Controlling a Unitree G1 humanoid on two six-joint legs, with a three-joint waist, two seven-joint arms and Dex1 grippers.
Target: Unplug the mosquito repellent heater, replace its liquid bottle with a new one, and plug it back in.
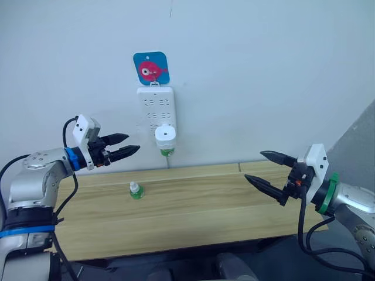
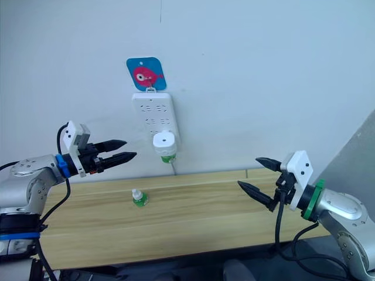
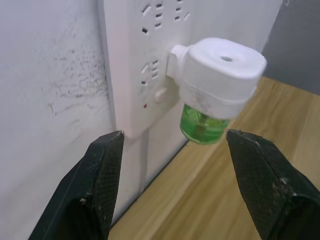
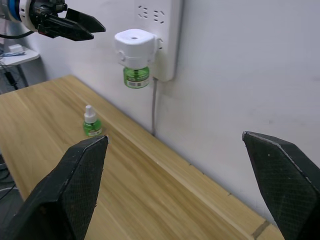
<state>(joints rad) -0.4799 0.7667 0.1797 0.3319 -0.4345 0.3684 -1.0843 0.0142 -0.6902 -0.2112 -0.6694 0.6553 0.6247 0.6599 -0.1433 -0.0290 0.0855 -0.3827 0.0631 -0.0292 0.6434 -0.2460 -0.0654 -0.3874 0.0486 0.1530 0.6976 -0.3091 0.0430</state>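
The white mosquito repellent heater point(image 1: 165, 135) is plugged into the lower part of a white power strip point(image 1: 156, 108) on the wall, with a green liquid bottle point(image 1: 167, 152) screwed in under it. A second small green bottle point(image 1: 136, 191) with a white cap stands upright on the wooden table point(image 1: 193, 211). My left gripper point(image 1: 126, 145) hovers open to the left of the heater, level with it, holding nothing. Over the table's right end, far from the heater, my right gripper point(image 1: 262, 168) is open and empty.
A blue card with a pink fish point(image 1: 151, 68) hangs on the wall above the power strip. The strip's cable point(image 1: 169, 163) drops behind the table. A grey panel point(image 1: 354, 140) stands at the far right.
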